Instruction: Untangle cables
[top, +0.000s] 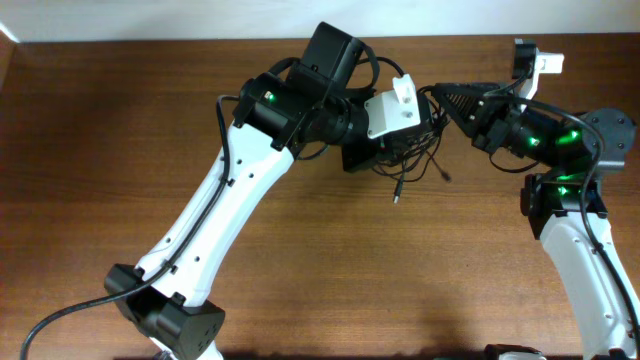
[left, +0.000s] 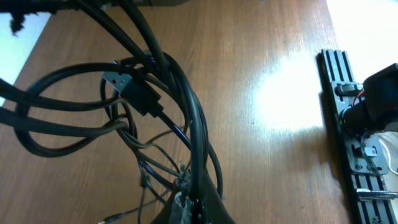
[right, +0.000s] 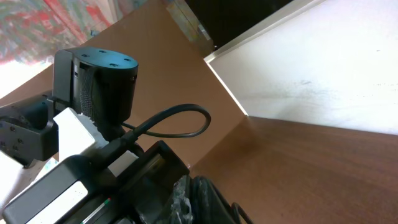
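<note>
The wooden table (top: 330, 270) lies bare and wide in front of me, smooth brown grain with a bright glare patch, and its far edge meets a white wall (right: 323, 74) close behind my wrists, so the open room is on the near side. The cables (top: 410, 165) hang bunched near the far middle of the table, between my two wrists: thin, matte black, rubbery cords in overlapping loops, with loose ends trailing toward the near side. One dark plug with a small metallic tip (left: 121, 81) sits in the middle of the loops, crossed by several strands. My left arm (top: 230, 200) stretches in a long diagonal from the near left corner, wrist bent down over the bundle. My left gripper (left: 189, 208) is pinched together on the cords where they converge, with the loops raised above the wood. My right arm (top: 580, 250) rises from the near right and folds left, with my right gripper (top: 447, 100) pointing at the bundle from just beside it; its fingers are shut.
</note>
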